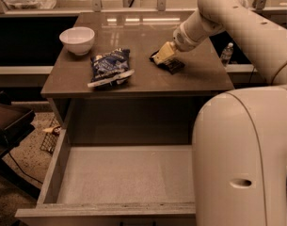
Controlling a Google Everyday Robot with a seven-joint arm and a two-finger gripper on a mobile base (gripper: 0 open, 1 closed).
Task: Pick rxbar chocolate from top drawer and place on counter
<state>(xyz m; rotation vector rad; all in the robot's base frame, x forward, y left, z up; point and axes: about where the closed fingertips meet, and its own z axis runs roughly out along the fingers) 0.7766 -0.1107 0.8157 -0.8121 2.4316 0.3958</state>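
Note:
The rxbar chocolate [172,66], a small black bar, lies on the counter [143,36] right of centre. My gripper [163,55] is low over the bar's left end and touches or nearly touches it. My white arm reaches in from the upper right. The top drawer [119,175] is pulled out below the counter. The part of its light grey bottom that shows is bare, and my arm's large white body hides its right side.
A blue-and-white crinkled bag [110,67] lies on the counter left of the bar. A white bowl [77,39] stands at the counter's back left. A water bottle [226,54] stands off the counter's right edge. A dark chair [9,121] is at the left.

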